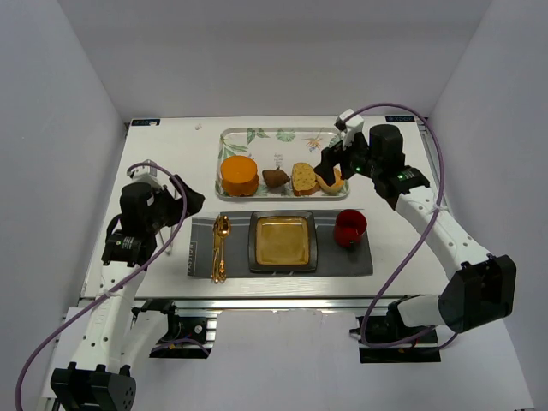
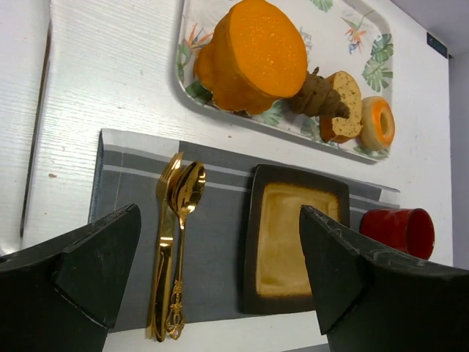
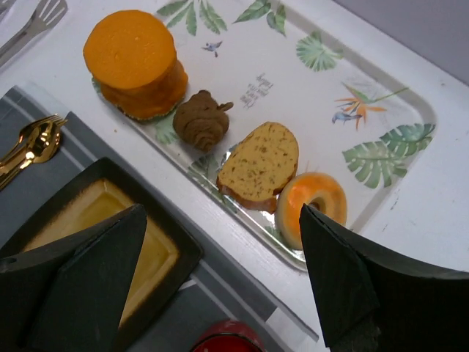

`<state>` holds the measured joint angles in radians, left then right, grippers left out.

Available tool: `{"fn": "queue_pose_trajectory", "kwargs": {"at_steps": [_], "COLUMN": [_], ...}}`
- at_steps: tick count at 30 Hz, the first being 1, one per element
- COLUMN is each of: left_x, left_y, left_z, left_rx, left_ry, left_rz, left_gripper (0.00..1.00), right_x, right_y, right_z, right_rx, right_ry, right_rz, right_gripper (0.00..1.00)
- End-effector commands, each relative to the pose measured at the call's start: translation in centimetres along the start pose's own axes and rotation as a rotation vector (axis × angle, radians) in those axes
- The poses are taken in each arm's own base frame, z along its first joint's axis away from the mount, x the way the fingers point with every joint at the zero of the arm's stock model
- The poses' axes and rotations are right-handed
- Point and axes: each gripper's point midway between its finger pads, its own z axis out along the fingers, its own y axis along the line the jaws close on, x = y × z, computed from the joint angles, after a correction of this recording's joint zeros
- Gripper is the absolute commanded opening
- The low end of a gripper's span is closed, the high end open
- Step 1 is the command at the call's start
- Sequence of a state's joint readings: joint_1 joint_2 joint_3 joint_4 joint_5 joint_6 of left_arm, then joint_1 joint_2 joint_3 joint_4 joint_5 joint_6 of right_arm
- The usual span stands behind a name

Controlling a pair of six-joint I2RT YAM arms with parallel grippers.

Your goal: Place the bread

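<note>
right gripper: jaws spread wide, holding nothing | bread slice: just ahead of it, in line with the gap between its 2 fingers, lying on the floral tray between brown pastry and glazed doughnut | square plate: nearer, off to one side | left gripper: wide open, empty, above the grey mat

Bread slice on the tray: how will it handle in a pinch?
The bread slice looks porous, so probably light and crushable if squeezed hard. Its flat cut suggests it won't roll. The donut crowds one edge and may get nudged.
</note>
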<state>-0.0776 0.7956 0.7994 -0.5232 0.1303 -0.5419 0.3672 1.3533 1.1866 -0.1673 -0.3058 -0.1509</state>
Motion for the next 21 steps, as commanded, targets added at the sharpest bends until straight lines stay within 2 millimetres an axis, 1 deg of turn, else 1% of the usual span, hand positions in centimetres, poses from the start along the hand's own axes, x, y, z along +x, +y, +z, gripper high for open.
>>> {"fn": "queue_pose_trajectory", "kwargs": {"at_steps": [1,2,3,4,5,6,7,8,9,10,11,13,14,15,16,17,18,19,20,21], "left_x": [-1.1,-1.2,-1.1,-1.1,-1.1,-1.0,-0.7,-1.0,-0.7,-0.6,-0.4,-0.1,0.3,0.9,1.4,2.1,2.5,3.1,3.0,3.3], "left_y": [0.3,0.4,1.0,1.2,1.4,1.8,2.3,3.4,4.1,5.2,6.0,7.4,8.5,9.4,10.0,10.7,11.3,11.9,12.3,12.8], "left_z": [-0.8,-0.8,-0.7,-0.7,-0.6,-0.5,-0.2,-0.1,0.0,0.3,0.4,0.7,1.2,1.5,1.9,2.7,3.1,3.4,3.8,4.8], "left_rx": [-0.031,-0.042,-0.067,-0.081,-0.092,-0.108,-0.131,-0.187,-0.222,-0.275,-0.310,-0.367,-0.417,-0.448,-0.464,-0.478,-0.493,-0.505,-0.524,-0.524], "left_ry": [-0.033,-0.036,-0.031,-0.030,-0.031,-0.025,-0.009,-0.026,-0.012,-0.010,0.003,0.019,0.040,0.069,0.092,0.131,0.153,0.177,0.181,0.230], "left_rz": [0.033,0.037,0.043,0.049,0.053,0.058,0.067,0.071,0.080,0.094,0.114,0.150,0.172,0.206,0.228,0.249,0.282,0.300,0.305,0.350], "left_gripper": [0.98,0.98,0.94,0.92,0.87,0.77,0.61,0.26,0.14,0.06,0.00,0.00,0.09,0.24,0.43,0.59,0.72,0.75,0.79,0.81], "right_x": [-0.2,-0.1,-0.1,0.1,0.7,1.7,1.9,2.2,2.8,3.0,3.5,3.7,3.7,3.9,3.9,3.9,4.1,4.0,4.2,4.1], "right_y": [0.8,1.4,1.2,1.6,2.8,2.5,2.7,2.7,2.8,2.9,2.7,2.8,3.1,3.3,3.6,3.9,4.0,4.1,4.0,3.9], "right_z": [-1.3,-1.4,-2.0,-2.4,-2.8,-3.3,-3.3,-3.5,-3.5,-3.5,-3.6,-3.6,-3.9,-3.9,-4.0,-4.2,-4.2,-4.3,-4.3,-4.5], "right_rx": [-0.044,-0.083,-0.100,-0.141,-0.238,-0.252,-0.268,-0.293,-0.312,-0.331,-0.339,-0.366,-0.403,-0.425,-0.447,-0.485,-0.502,-0.508,-0.507,-0.503], "right_ry": [-0.028,-0.036,-0.047,-0.053,-0.064,-0.048,-0.055,-0.052,-0.034,-0.031,-0.016,-0.017,-0.027,-0.006,0.003,-0.002,0.006,0.006,0.006,0.001], "right_rz": [0.011,0.001,-0.036,-0.069,-0.099,-0.113,-0.135,-0.128,-0.110,-0.098,-0.079,-0.076,-0.084,-0.064,-0.057,-0.073,-0.062,-0.059,-0.051,-0.052], "right_gripper": [0.89,0.89,0.89,0.89,0.89,0.87,0.82,0.70,0.22,0.01,0.00,0.00,0.49,0.69,0.77,0.89,0.89,0.89,0.89,0.89]}}
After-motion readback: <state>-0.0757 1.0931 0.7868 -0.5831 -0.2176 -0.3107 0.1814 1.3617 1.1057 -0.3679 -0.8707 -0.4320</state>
